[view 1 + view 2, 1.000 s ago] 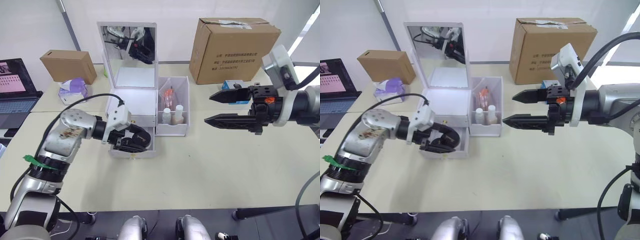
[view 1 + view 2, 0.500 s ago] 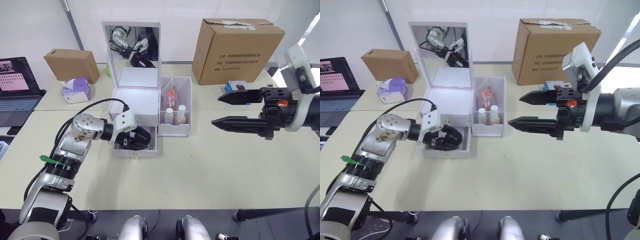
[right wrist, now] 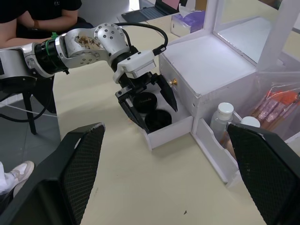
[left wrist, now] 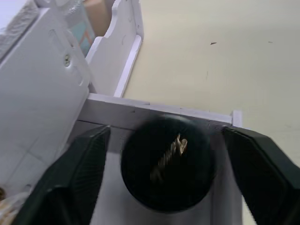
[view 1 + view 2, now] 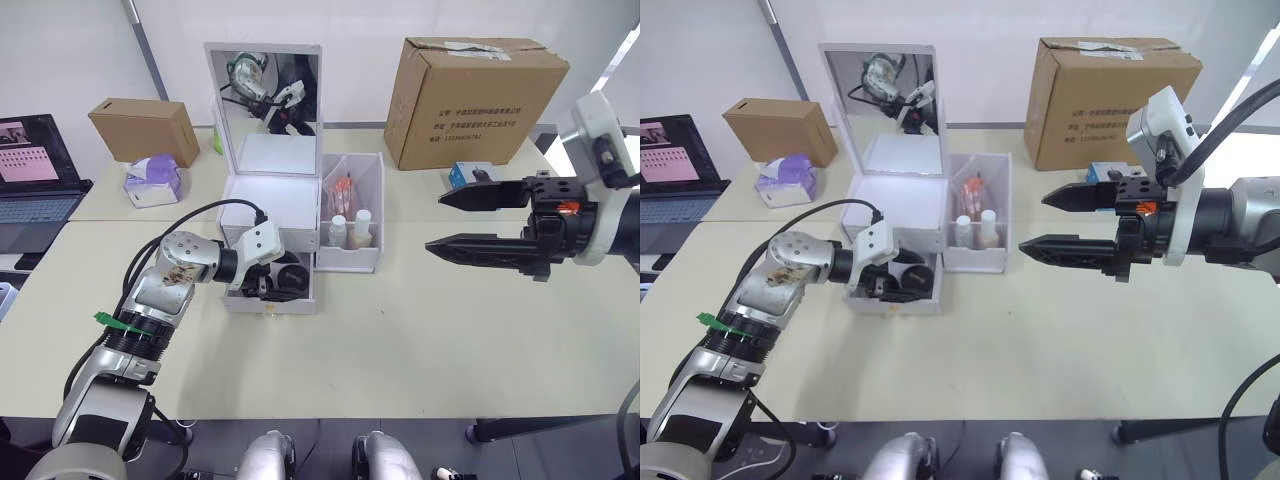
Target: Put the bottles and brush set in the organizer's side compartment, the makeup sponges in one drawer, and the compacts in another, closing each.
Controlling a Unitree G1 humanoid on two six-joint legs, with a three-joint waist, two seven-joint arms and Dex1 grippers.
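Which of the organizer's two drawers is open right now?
The lower drawer is open, pulled out with black compacts inside and the left gripper over it. The upper drawer, with the gold knob, is shut.

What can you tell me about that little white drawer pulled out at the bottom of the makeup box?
The bottom drawer is white, plastic-looking, with a small gold knob on its front. It is pulled out from the organizer, resting on the beige table. Inside lie two round black compacts. The left tool is open, reaching into the drawer with its fingers either side of one compact.
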